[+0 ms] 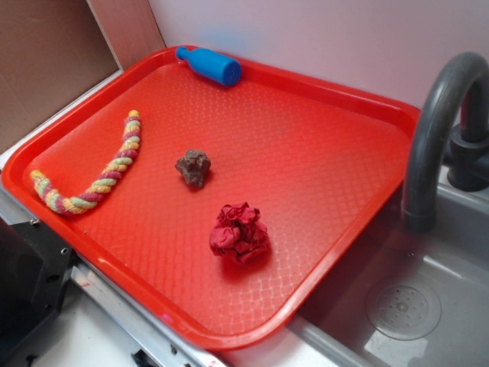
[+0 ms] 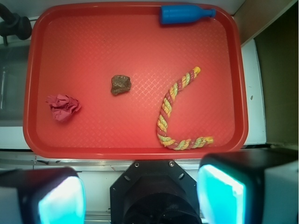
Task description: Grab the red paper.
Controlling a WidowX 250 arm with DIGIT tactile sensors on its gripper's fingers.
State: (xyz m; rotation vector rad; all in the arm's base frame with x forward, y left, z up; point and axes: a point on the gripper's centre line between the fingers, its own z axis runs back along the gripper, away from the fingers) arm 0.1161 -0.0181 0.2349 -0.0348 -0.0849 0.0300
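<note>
The red paper is one crumpled ball (dark red, many folds). The gripper fingers are wide apart, holding nothing.

A pale, plain wall filled the exterior view from twelve to two o'clock, evenly lit, with a faint bluish tint near its lower edge. At eleven o'clock stood a brown panel edged by a reddish-brown board with a thin white trim. At three to five o'clock lay a grey plastic sink with a round drain set in its basin, and a dark grey curved faucet rose beside it. A white tabletop with a metal rail showed at seven o'clock. Light was soft and diffuse, throwing only weak shadows.
</note>
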